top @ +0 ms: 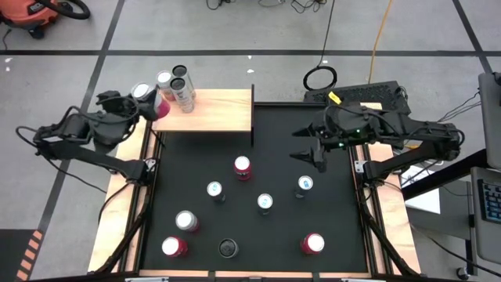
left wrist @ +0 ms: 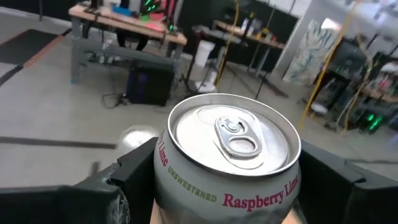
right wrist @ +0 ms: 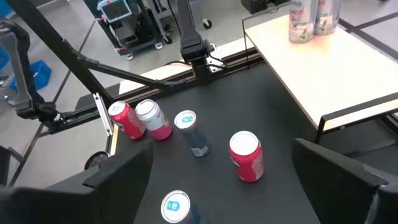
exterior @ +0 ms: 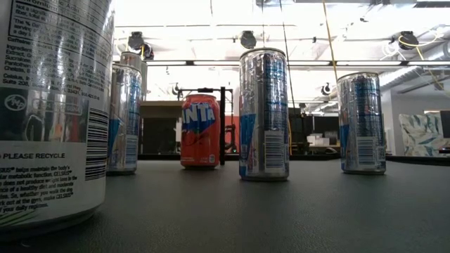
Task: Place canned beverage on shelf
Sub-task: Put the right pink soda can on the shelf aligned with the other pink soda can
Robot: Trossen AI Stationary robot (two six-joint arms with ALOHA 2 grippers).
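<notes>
A silver can lettered "Raspberry Lime" [left wrist: 233, 134], pink lower down, sits in my left gripper [top: 147, 98], which is shut on it at the left end of the pale wooden shelf [top: 215, 110]. In the high view the can [top: 144, 92] is beside the shelf's far left corner, where three other cans [top: 182, 88] stand. My right gripper [top: 309, 153] hangs open over the black mat's right part, with nothing between its fingers [right wrist: 118, 174]. The right wrist view shows the shelf [right wrist: 336, 68] farther off, with cans [right wrist: 305, 18] on it. My left gripper pinches the can's side wall just under its top rim [left wrist: 163, 163], one finger [left wrist: 134, 177] on either side. The fingers come about level from the table's left side. The can stands roughly upright, top up. Its bottom is hidden, so whether it rests on the shelf cannot be told.
Several cans stand on the black mat [top: 337, 227]: a red one [top: 243, 167] near the shelf's front, silver ones [top: 265, 203] in the middle, and red ones [top: 313, 243] and a dark one [top: 228, 248] toward the near edge. Black posts [top: 252, 117] hold up the shelf.
</notes>
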